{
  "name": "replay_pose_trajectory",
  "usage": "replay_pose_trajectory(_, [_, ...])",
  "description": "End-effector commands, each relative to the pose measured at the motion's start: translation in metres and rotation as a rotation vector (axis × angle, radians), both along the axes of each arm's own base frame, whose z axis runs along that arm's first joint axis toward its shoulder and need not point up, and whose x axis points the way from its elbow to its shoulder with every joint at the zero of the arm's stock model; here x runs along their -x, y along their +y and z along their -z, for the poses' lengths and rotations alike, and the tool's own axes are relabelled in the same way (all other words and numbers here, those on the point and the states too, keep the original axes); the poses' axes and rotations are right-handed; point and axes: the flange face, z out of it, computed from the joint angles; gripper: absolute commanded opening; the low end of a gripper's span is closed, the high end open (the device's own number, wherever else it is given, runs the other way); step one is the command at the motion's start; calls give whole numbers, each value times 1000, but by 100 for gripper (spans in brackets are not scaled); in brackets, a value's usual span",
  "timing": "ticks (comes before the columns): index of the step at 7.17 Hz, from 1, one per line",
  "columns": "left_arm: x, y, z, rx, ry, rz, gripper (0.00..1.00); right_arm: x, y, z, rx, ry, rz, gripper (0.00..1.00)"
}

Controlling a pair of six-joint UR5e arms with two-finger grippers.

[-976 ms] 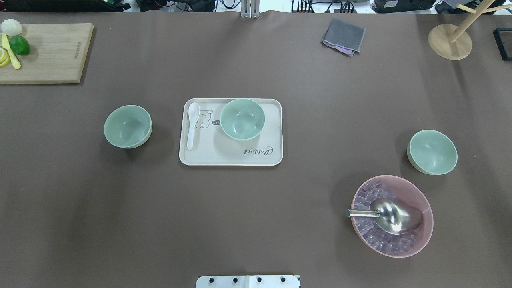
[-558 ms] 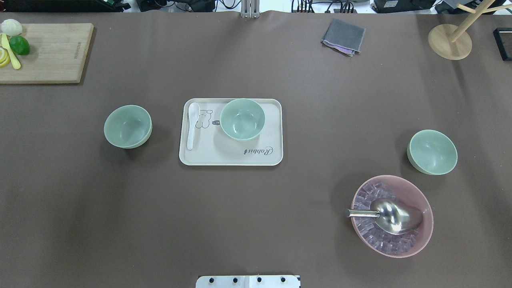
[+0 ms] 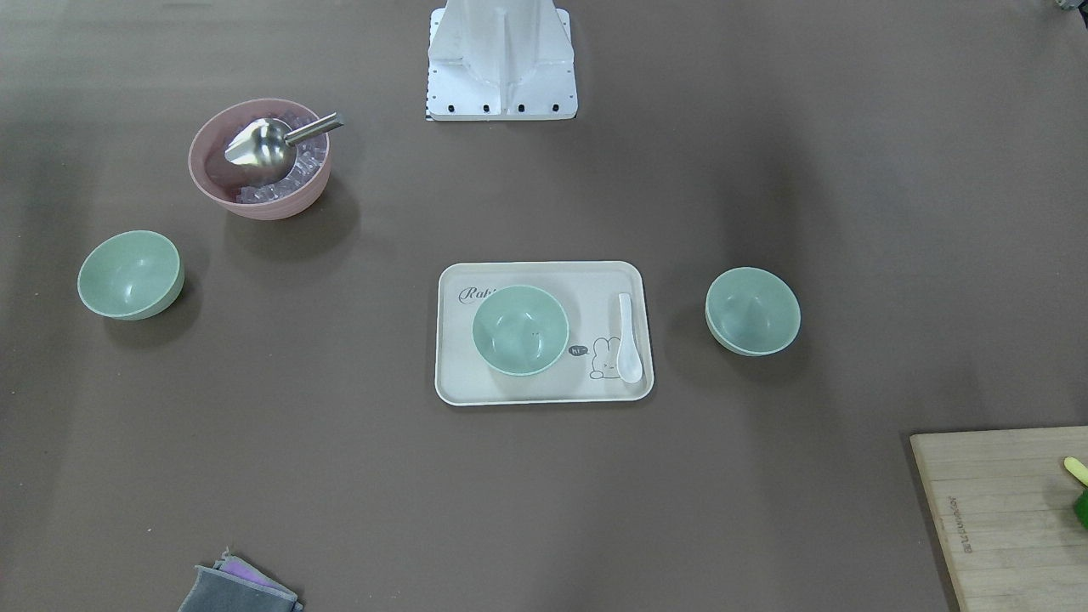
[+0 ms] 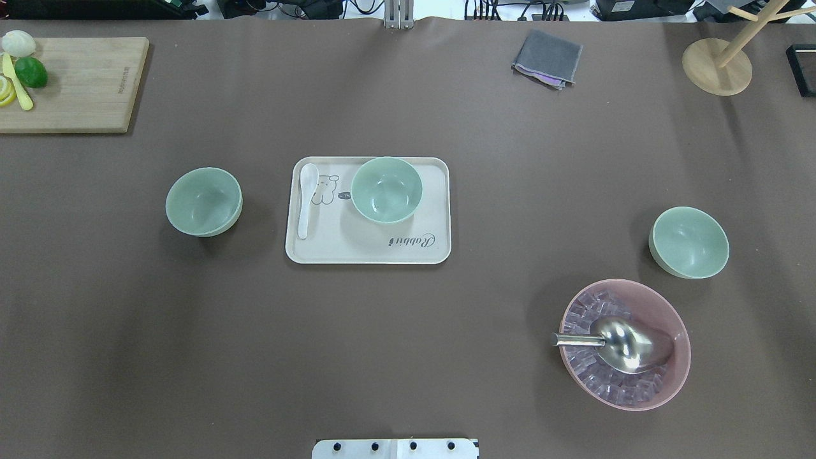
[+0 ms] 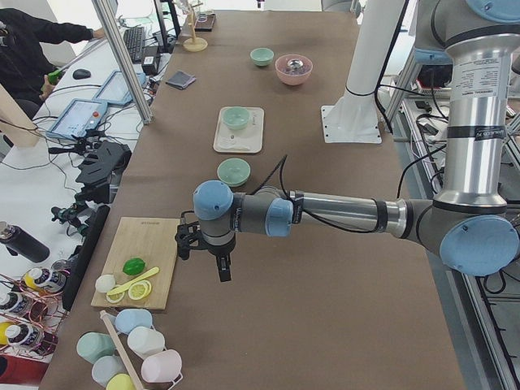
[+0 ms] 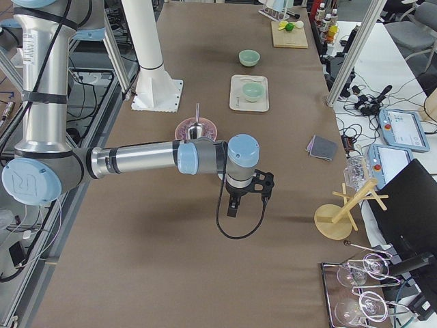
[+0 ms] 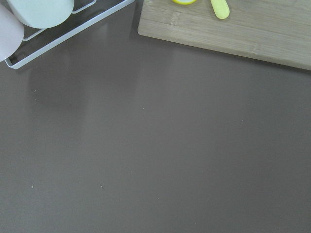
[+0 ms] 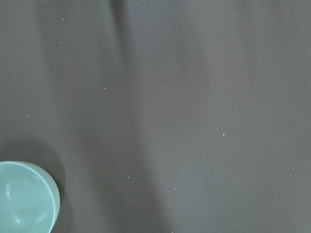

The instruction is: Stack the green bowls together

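Only the side cameras are catching the arms. From the table's left end, the left gripper [image 5: 223, 268] is hanging fingers-down over bare table just beside the cutting board [image 5: 145, 260]. From the right end, the right gripper [image 6: 234, 205] is hanging over open table near the pink bowl [image 6: 180, 130]. Neither angle is showing whether the fingers are spread or pressed together. The right wrist camera is catching part of one green bowl [image 8: 24, 201]; the left wrist camera is taking in the board's edge and a wire rack [image 7: 63, 34].

From overhead, three bowls are standing upright, empty and well apart. The left green bowl [image 4: 204, 202] is sitting on bare table, and the middle green bowl [image 4: 386, 190] is resting on a cream tray [image 4: 368, 254] beside a white spoon [image 4: 306, 199]. The right green bowl [image 4: 689, 242] is sitting near the pink bowl, which is holding clear ice cubes [image 4: 605, 382] and a metal scoop [image 4: 628, 344].

A brown covering [image 4: 408, 357] is spanning the table, with a lime [image 4: 30, 72] on the board, a grey cloth [image 4: 547, 57] and a wooden stand [image 4: 717, 67] along the far edge. A person [image 5: 32, 41] in black is sitting at a desk alongside.
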Motion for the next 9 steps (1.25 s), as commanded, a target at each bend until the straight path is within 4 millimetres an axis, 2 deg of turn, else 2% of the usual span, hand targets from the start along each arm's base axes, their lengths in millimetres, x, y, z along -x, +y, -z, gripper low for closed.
replay_pose_trajectory(1, [0, 0, 1, -1, 2, 0, 98, 0, 0, 1, -2, -3, 1, 100])
replay_pose_trajectory(3, [0, 3, -2, 2, 3, 0, 98, 0, 0, 1, -1, -5, 0, 100])
replay_pose_trajectory(5, [-1, 0, 4, -12, -1, -1, 98, 1, -2, 3, -6, -5, 2, 100])
replay_pose_trajectory(6, [-5, -8, 18, -41, 3, -8, 98, 1, -3, 5, -10, -5, 2, 100])
replay_pose_trajectory(7, [-17, -20, 45, -95, 6, -31, 98, 2, -6, 9, -18, -5, 3, 100])
replay_pose_trajectory(8, [-46, -35, 81, -168, -6, -85, 98, 4, -11, 13, -24, -6, 7, 100])
replay_pose_trajectory(9, [-62, -41, 97, -219, 3, -115, 98, 7, -14, 15, -29, -8, 12, 100])
